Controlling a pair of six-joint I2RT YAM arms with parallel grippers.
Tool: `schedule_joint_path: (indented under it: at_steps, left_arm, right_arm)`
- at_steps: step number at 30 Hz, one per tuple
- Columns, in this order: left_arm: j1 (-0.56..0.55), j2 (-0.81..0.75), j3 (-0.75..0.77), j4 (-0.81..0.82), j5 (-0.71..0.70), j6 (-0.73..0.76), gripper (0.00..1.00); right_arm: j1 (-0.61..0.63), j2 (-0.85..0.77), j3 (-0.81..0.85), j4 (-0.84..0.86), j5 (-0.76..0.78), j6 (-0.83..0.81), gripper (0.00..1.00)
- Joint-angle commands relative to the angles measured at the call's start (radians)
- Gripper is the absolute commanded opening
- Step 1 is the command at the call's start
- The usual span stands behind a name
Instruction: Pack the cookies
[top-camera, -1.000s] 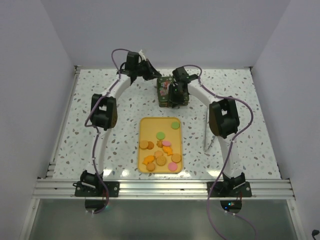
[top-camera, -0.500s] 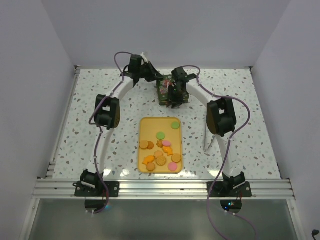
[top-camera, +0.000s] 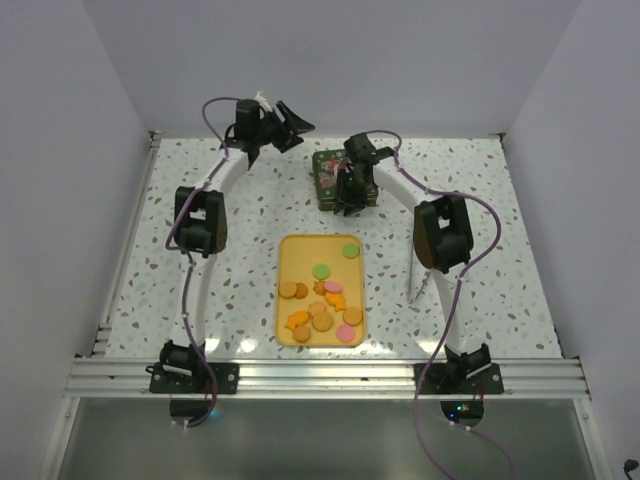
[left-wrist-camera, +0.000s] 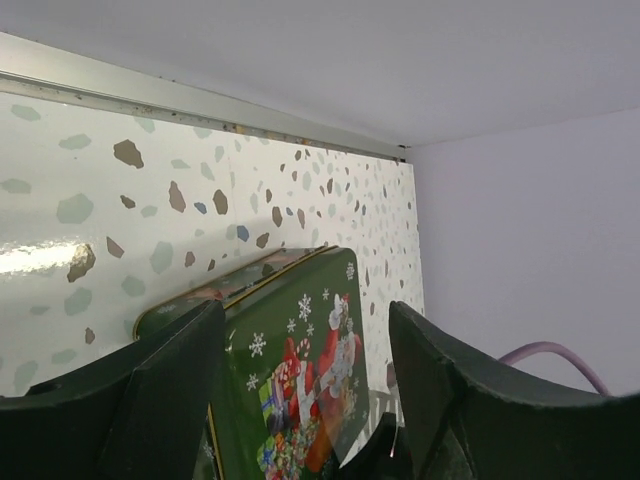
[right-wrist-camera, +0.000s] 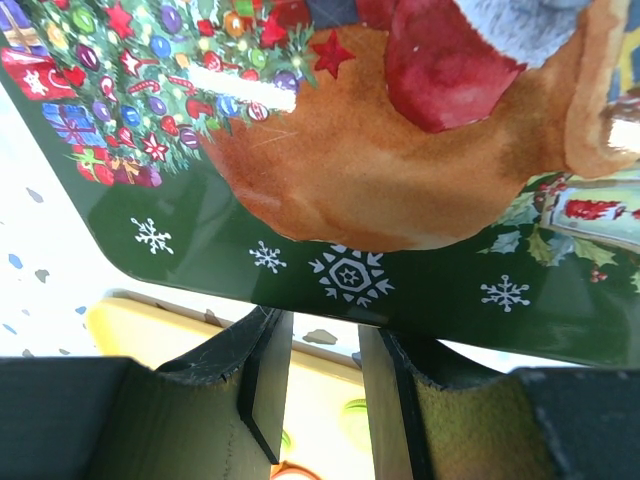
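The cookies (top-camera: 322, 297), in orange, tan, pink and green, lie scattered on a yellow tray (top-camera: 292, 252) at mid-table. Behind the tray stands a green Christmas tin (top-camera: 327, 178). Its Santa lid (left-wrist-camera: 300, 385) sits down on the gold-rimmed base (left-wrist-camera: 185, 300). My right gripper (top-camera: 350, 186) is at the lid (right-wrist-camera: 350, 200). Its fingers stand narrow, their tips tucked under the lid's lower edge, and I see the tray (right-wrist-camera: 320, 395) through the gap at the right gripper (right-wrist-camera: 325, 335). My left gripper (top-camera: 298, 120) hangs open above and left of the tin. The left gripper (left-wrist-camera: 305, 325) holds nothing.
A thin white object (top-camera: 418, 272) leans near the right arm's forearm, right of the tray. White walls close in the speckled table (top-camera: 500, 230) on three sides, with a metal rail (left-wrist-camera: 150, 95) along the back edge. The arm bases sit on the front rail.
My left gripper has opened, let go at the tin and pulled up and to the left. The right gripper has stayed at the lid.
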Motion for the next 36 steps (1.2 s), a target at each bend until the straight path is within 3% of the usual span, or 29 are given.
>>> schedule_joint_path:
  at_steps: [1,15,20,24,33,36]
  left_arm:
    - [0.038,-0.162,-0.044,0.083,0.021,-0.005,0.73]
    - [0.112,-0.378,-0.196,-0.087,-0.045,0.153,0.78]
    - [0.135,-0.530,-0.368,-0.194,-0.123,0.285,0.78]
    - [0.136,-0.682,-0.473,-0.271,-0.207,0.358,0.82]
    - [0.136,-1.028,-0.837,-0.338,-0.351,0.410,0.83]
    - [0.136,-1.137,-0.924,-0.403,-0.468,0.519,0.83]
  right_arm:
    - [-0.004,-0.063,0.020,0.026,0.015,0.003,0.36]
    - [-0.004,-0.256,-0.021,0.022,0.030,-0.054,0.41]
    - [-0.004,-0.497,-0.177,0.105,0.039,-0.111,0.48]
    - [-0.004,-0.701,-0.332,0.213,0.030,-0.134,0.63]
    - [-0.004,-1.093,-0.624,0.252,0.045,-0.126,0.76]
    - [-0.004,-1.196,-0.713,0.255,0.077,-0.140,0.81]
